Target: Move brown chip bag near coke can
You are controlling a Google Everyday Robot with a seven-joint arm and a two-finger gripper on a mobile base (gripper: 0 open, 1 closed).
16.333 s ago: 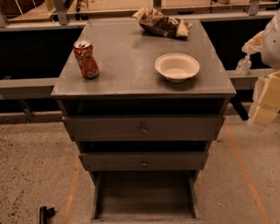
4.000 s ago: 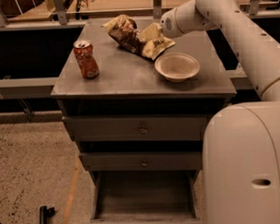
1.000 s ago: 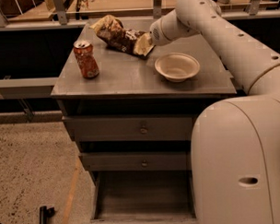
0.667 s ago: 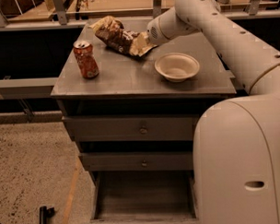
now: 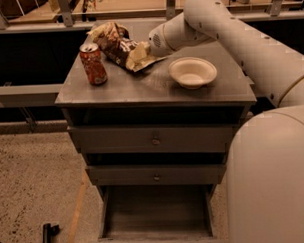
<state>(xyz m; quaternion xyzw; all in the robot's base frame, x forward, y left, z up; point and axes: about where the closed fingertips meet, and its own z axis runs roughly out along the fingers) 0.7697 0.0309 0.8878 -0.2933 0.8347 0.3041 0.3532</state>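
The brown chip bag (image 5: 116, 45), crumpled dark foil with cream ends, hangs at a tilt above the far left of the grey cabinet top (image 5: 141, 86). My gripper (image 5: 139, 53) is shut on the bag's right end, reaching in from the right. The coke can (image 5: 93, 64), red-orange with a silver top, stands upright near the cabinet's left edge. The bag's left end is just behind and to the right of the can, very close to it. I cannot tell whether the bag touches the top.
A round white bowl (image 5: 193, 72) sits on the right half of the cabinet top. My arm (image 5: 239, 35) crosses above the back right corner. The bottom drawer (image 5: 158, 218) stands pulled open. A railing (image 5: 38, 27) runs behind the cabinet.
My gripper has carried the brown chip bag left along the back of the cabinet top, closer to the coke can. The can and bowl have not moved.
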